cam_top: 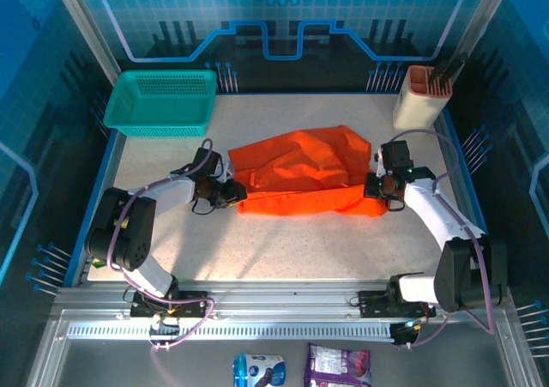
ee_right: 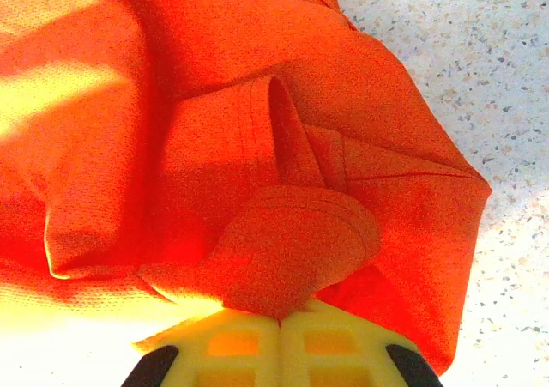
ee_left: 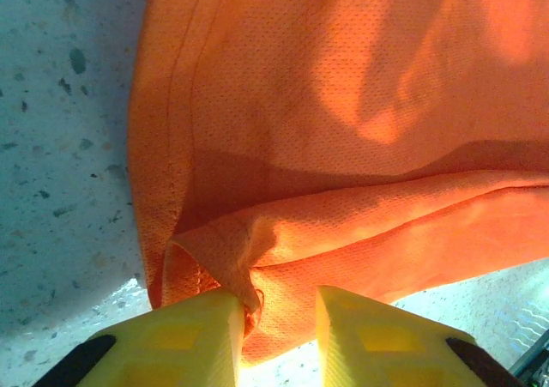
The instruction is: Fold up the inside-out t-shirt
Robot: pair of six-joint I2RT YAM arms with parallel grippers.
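The inside-out t-shirt (cam_top: 304, 177), bright orange-red, lies crumpled and stretched left to right in the middle of the table. At its left end is my left gripper (cam_top: 230, 191). In the left wrist view the yellow jaws of this gripper (ee_left: 279, 318) stand apart, a bunched corner of the t-shirt (ee_left: 343, 104) lies in the gap against the left finger (ee_left: 197, 335), and table shows between the fingers. My right gripper (cam_top: 377, 190) is at the shirt's right end. In the right wrist view that gripper (ee_right: 280, 323) is shut, pinching a hemmed fold of the t-shirt (ee_right: 214, 104).
A teal mesh basket (cam_top: 163, 102) stands at the back left corner. A beige holder (cam_top: 422, 95) stands at the back right. Two packets (cam_top: 257, 370) (cam_top: 339, 365) lie below the near rail. Bare speckled table (cam_top: 300, 250) lies in front of the shirt.
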